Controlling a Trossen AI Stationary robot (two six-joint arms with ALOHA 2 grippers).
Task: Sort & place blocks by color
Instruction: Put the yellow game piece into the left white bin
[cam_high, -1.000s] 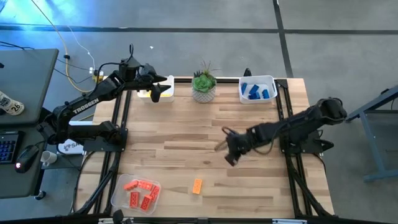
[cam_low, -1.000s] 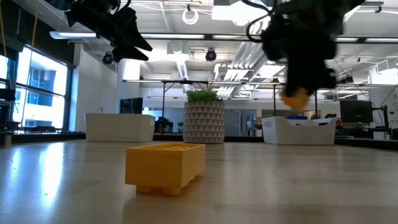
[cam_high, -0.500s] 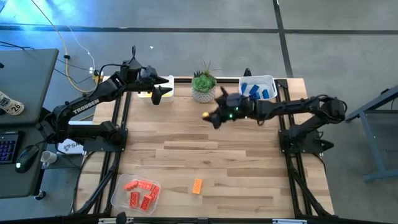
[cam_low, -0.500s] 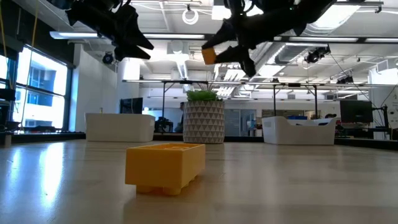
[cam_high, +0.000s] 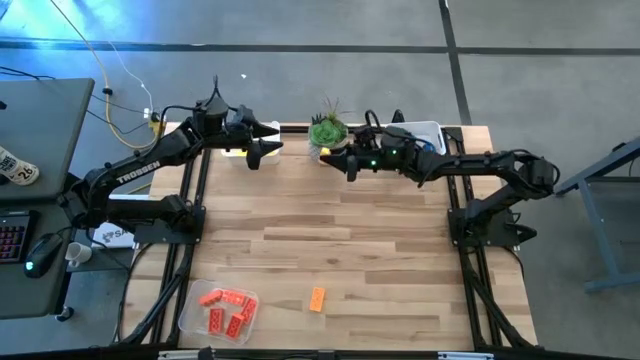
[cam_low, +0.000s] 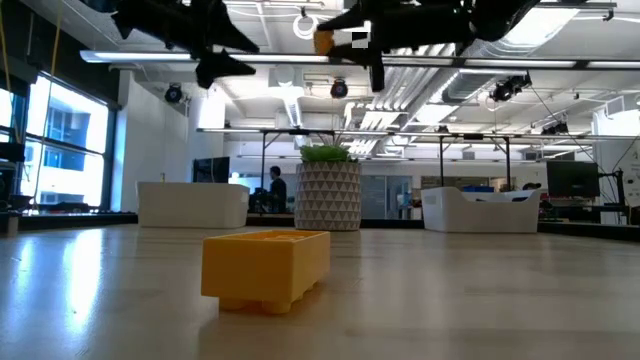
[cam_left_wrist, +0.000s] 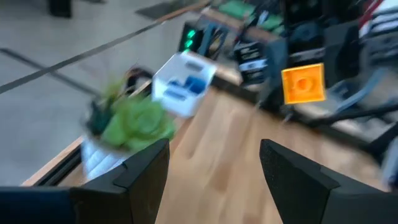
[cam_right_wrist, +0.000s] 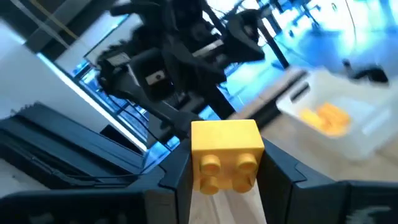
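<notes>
My right gripper (cam_high: 333, 158) hangs high over the table's far side, next to the potted plant (cam_high: 326, 137), and is shut on a yellow-orange block (cam_right_wrist: 226, 154). The low view shows that block (cam_low: 323, 40) well above the table. My left gripper (cam_high: 268, 141) stands open over the far-left white tray (cam_right_wrist: 348, 127), which holds yellow-orange blocks, and faces the right gripper. Its wrist view shows the held block (cam_left_wrist: 303, 83) ahead of its empty fingers. A second yellow-orange block (cam_high: 316, 298) lies flat on the table near the front edge. My right gripper pinches the yellow-orange block by two opposite sides (cam_right_wrist: 194, 155) between its two fingers. The fingers lie about level and point toward the table's left side. The block is lifted clear of the table, with studs (cam_right_wrist: 227, 165) showing toward the wrist camera.
A white tray with blue blocks (cam_high: 420, 140) stands at the far right, partly under my right arm. A clear tray with red-orange blocks (cam_high: 222, 310) sits at the near left. The wooden tabletop (cam_high: 340, 240) between the arms is bare.
My right gripper has swung from over the table's middle toward the far edge and to the left, rising past the plant. It has tipped from pointing down to about level. The yellow-orange block has stayed between its fingers and gone up with it.
</notes>
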